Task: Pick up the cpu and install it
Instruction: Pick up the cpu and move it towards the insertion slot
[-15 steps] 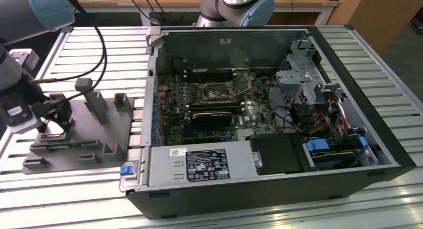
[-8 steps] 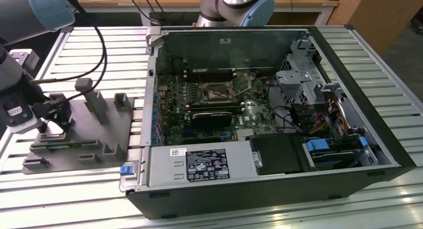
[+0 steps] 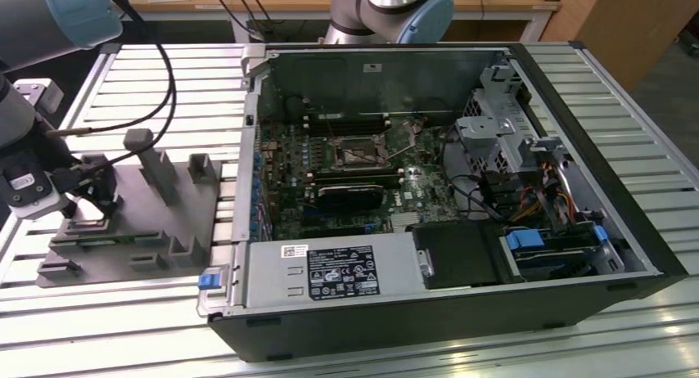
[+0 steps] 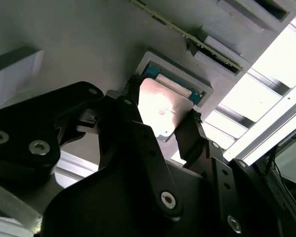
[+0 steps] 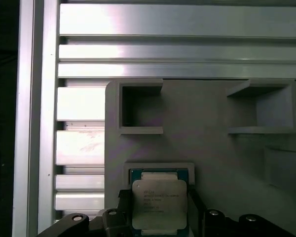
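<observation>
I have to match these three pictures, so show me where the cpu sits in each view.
Exterior view: under the tool, at the grey holder's end on the exterior view's left; too small to make out.
Second wrist view: the cpu lies in the holder's square pocket, by the tool.
First wrist view: the cpu, same pocket.
Shared landmark: the grey holder.
</observation>
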`<move>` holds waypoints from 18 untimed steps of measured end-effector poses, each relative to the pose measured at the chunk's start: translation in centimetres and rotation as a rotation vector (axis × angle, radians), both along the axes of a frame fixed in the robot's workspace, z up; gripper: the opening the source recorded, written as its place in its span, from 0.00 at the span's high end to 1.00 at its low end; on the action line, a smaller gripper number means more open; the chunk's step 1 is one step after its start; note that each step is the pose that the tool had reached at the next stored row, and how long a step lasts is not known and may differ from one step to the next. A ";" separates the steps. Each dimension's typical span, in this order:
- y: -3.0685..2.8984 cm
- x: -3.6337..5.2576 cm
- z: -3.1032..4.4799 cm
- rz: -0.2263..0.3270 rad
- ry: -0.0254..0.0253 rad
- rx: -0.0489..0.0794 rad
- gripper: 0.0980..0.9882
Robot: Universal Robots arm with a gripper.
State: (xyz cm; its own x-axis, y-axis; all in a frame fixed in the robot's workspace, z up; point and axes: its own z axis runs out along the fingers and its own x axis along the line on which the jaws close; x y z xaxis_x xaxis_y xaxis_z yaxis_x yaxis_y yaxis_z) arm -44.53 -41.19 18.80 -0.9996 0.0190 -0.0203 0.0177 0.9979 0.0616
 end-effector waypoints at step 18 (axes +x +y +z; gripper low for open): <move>0.00 0.00 4.51 0.000 -0.0004 0.000 0.51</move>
State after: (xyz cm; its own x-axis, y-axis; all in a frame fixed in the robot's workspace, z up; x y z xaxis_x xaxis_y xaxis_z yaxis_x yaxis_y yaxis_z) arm -44.53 -41.18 23.31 -0.9996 0.0190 -0.0207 0.0177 0.9979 0.0616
